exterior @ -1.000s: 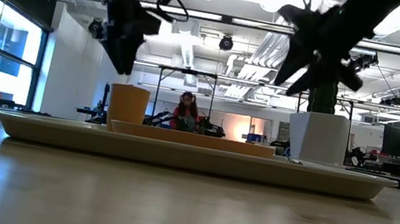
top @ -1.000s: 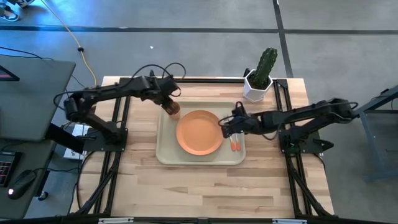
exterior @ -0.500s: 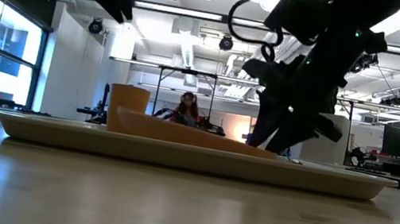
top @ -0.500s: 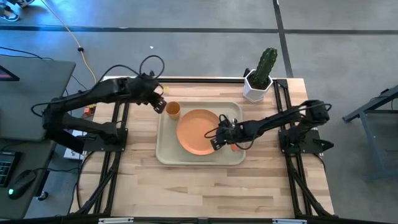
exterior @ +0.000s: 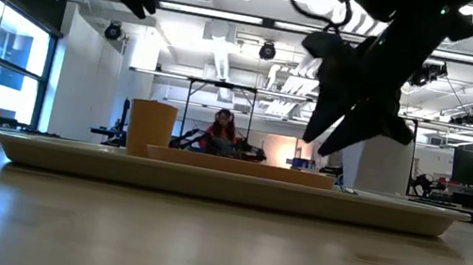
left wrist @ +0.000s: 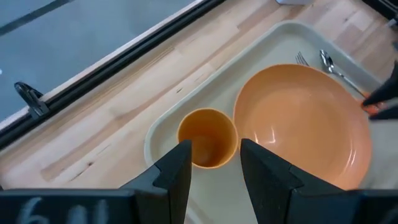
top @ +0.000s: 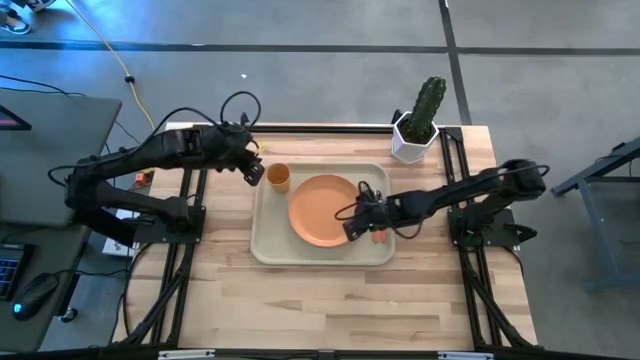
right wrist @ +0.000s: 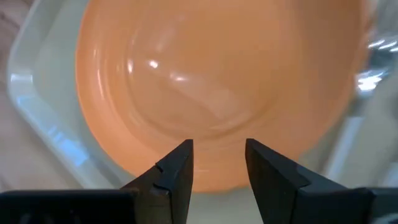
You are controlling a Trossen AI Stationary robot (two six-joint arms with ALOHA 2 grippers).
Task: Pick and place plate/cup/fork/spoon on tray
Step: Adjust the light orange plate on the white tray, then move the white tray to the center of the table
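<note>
The orange plate (top: 324, 210) lies flat in the beige tray (top: 268, 246). The small orange cup (top: 278, 178) stands upright on its base in the tray's far left corner. The fork (left wrist: 301, 59) and the spoon (left wrist: 329, 62) lie side by side in the tray, right of the plate, and their orange handles (top: 378, 236) point to the near edge. My left gripper (top: 254, 172) is open, above and left of the cup (left wrist: 207, 137). My right gripper (top: 350, 226) is open over the plate's near right rim (right wrist: 205, 93) and clear of it in the low view (exterior: 325, 145).
A white pot with a green cactus (top: 413, 140) stands at the table's far right corner, behind the tray. Bare wooden table (top: 330, 300) lies between the tray and the near edge. A person (exterior: 220, 132) sits far off in the room.
My left gripper has risen off the cup and gone toward the table's left edge; the cup stays upright in the tray. My right gripper went down toward the plate's near right rim. The plate tipped with its left side up, then lay flat again, a little farther right.
</note>
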